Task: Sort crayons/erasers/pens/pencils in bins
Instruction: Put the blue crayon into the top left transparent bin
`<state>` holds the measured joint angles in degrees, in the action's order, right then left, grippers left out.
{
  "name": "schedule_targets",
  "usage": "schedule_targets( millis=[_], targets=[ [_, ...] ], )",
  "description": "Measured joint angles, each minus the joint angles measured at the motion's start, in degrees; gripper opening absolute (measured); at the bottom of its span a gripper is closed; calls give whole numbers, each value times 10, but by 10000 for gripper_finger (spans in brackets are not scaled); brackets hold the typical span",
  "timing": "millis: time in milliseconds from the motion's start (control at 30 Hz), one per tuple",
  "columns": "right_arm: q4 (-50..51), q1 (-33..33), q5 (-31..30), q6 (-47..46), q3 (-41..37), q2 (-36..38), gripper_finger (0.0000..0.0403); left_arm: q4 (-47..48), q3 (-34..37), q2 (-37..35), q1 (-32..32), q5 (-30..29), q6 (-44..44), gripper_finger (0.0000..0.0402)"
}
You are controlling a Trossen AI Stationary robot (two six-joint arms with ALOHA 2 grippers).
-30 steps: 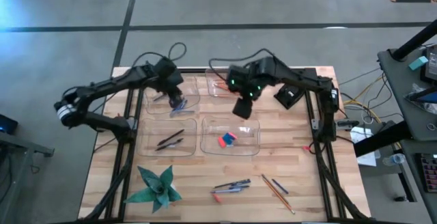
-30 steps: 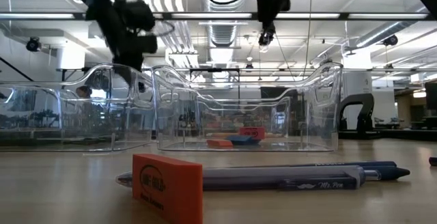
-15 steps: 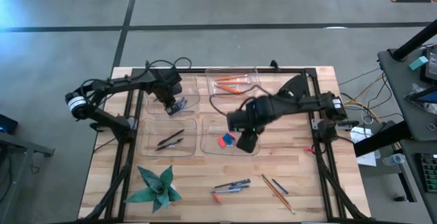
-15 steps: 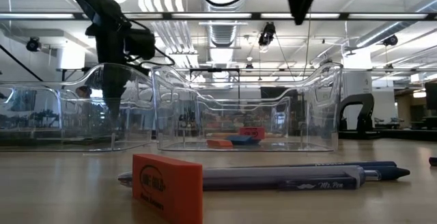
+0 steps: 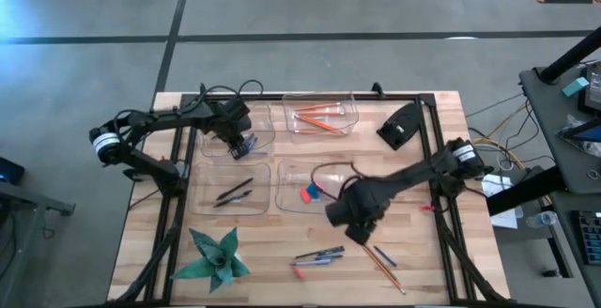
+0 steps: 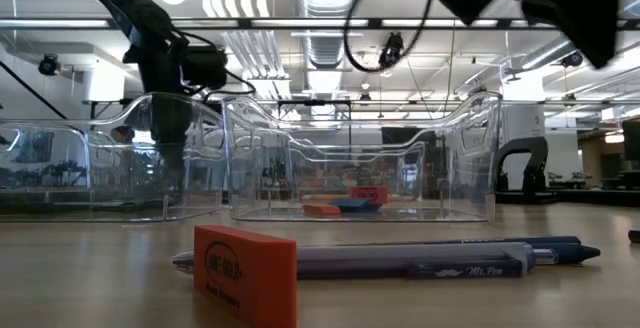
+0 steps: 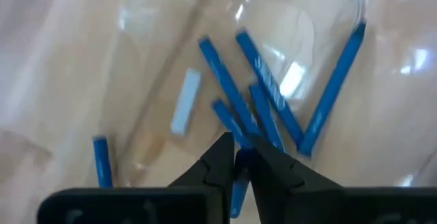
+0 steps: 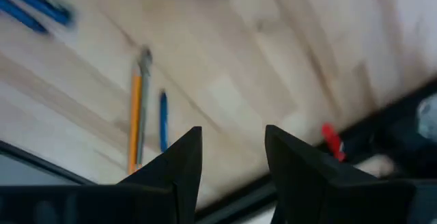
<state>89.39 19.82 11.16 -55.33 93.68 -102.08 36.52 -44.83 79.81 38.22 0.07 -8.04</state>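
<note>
Four clear bins stand on the table. The far-left bin (image 5: pixel 258 137) holds several blue crayons (image 7: pixel 273 101) and my left gripper (image 7: pixel 237 154), which points down into it and is shut on one crayon. Orange pencils (image 5: pixel 319 115) lie in the far-right bin, dark pens (image 5: pixel 233 192) in the near-left bin, and erasers (image 5: pixel 311 192) in the near-right bin (image 5: pixel 347 178). My right gripper (image 8: pixel 232 157) hangs open above bare wood just in front of that bin. Below it lie a loose pencil (image 8: pixel 134 115) and a blue stick (image 8: pixel 164 118). My left gripper pinches a blue crayon (image 7: pixel 237 183) between its two fingers, coming from above and pointing steeply down. The crayon runs along the fingers and shows only in the slit between them. Whether its lower end rests on the crayons in the bin, I cannot tell.
Near the front edge lie loose pens (image 5: pixel 317 254), an orange eraser (image 6: pixel 245 268) and two pencils (image 5: pixel 380 265). A green paper star (image 5: pixel 216 257) sits front left. A small red piece (image 5: pixel 424 207) lies by the right frame rail, and a dark block (image 5: pixel 399 126) far right.
My right gripper has swung from over the far-right bin toward the table's near edge, sinking and rolling about its own axis, and has stayed open. My left gripper has sunk into the far-left bin, tipping more steeply down, with the crayon still between its fingers.
</note>
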Motion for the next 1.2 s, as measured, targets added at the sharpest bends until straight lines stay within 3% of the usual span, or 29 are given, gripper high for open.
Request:
schedule_targets(
  millis=[367,600,800,933,1200],
  targets=[
    [-44,52,122,-48,-147,0,150,-47,-2,-1,0,-7,-12,89],
    [-212,96,174,-87,-216,10,150,-39,-31,-46,-1,-3,35,102],
    [-286,126,163,-166,-236,27,150,-41,-53,-143,-2,30,73,102],
    [-301,140,111,-186,-243,26,150,-42,-70,-218,-9,47,124,102],
    [-390,160,89,-208,-291,25,150,-44,-97,-357,-31,69,198,102]
  ],
)
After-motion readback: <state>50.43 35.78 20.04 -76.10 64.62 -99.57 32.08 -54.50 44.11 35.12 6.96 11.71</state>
